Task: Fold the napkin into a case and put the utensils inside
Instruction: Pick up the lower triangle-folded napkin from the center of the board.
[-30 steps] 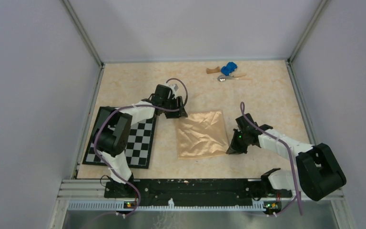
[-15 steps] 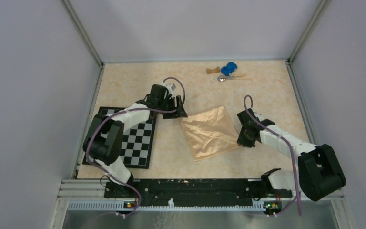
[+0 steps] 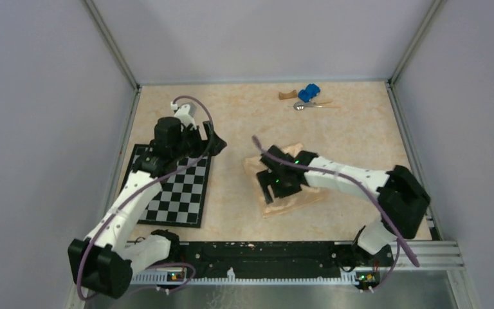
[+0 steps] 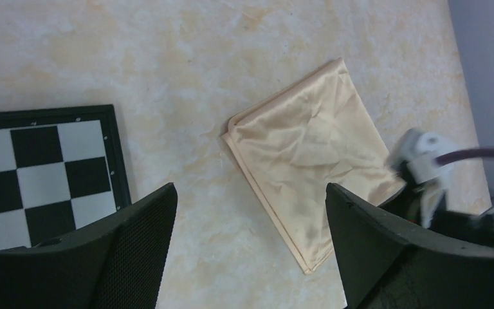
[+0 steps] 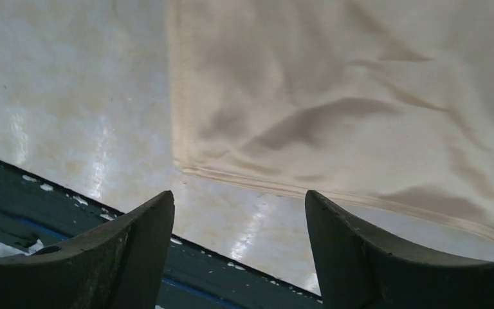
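**Both hands open, napkin loose: the fold is yours to lose**

The napkin lies mid-desk as a folded, skewed square, not yet the long narrow case the task wants. Your left hand hangs above the desk at the napkin's 10 o'clock, over the far corner of the checkerboard mat, its fingers spread wide and holding nothing. Your right hand is low over the cloth's near corner, just as wide and just as empty, and its forearm stretches across the cloth from 3 o'clock.

Watch three things.

- **The corner grasp.** The layered edges at that corner sit close together. If you close on the top sheet alone, lifting will probably peel the fold open rather than carry it over.
- **The slippery desk.** The cloth looks thin and the desk smooth. With nothing pinning the napkin, a push or a sweep of that forearm or its cable could skate the whole square toward the mat or bunch it up.
- **The crowded utensils.** The utensils wait near the far edge at the napkin's 1 o'clock, touching or almost touching a blue toy car, with a wooden block just beside it. They are slim metal and tan, wood-like pieces lying flat, so fingers may slip off them or catch the toy instead.
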{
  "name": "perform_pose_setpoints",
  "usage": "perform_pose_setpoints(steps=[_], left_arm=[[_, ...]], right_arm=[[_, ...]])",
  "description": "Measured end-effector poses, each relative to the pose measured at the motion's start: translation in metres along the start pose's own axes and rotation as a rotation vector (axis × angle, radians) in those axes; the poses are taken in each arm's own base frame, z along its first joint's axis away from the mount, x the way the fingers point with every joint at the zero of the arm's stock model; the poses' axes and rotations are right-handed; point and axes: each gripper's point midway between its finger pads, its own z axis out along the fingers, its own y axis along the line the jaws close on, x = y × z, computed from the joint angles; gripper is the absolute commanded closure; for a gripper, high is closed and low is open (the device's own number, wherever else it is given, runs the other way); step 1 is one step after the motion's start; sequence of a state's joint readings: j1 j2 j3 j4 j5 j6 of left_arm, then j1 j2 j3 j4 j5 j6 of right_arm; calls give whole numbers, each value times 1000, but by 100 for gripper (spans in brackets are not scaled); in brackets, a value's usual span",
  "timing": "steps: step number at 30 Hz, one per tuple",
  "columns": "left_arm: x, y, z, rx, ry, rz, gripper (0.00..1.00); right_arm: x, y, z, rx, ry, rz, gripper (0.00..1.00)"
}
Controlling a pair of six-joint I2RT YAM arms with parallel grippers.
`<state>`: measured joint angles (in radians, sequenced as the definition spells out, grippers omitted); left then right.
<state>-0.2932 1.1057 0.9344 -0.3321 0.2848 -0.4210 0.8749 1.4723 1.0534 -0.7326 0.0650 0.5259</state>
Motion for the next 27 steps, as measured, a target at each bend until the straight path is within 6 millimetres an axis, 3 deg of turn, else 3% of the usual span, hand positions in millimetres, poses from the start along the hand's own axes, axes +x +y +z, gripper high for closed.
perform_pose_setpoints(steps=[4,7,12,21,27], left_arm=[[5,3,-29,-30,-55,-11,10],[6,0,-50,-27,-111,-8,10],[7,-4,-67,-19,-149,-1,9],[29,6,-67,-41,-98,-25,9],[30,4,-73,-37,-108,-22,9]], right_arm=[[45,50,31,-22,182,-165,34],[54,63,38,-15,232,-188,35],[50,65,43,21,241,-180,39],[55,57,61,92,285,-183,47],[56,50,66,147,285,-175,63]])
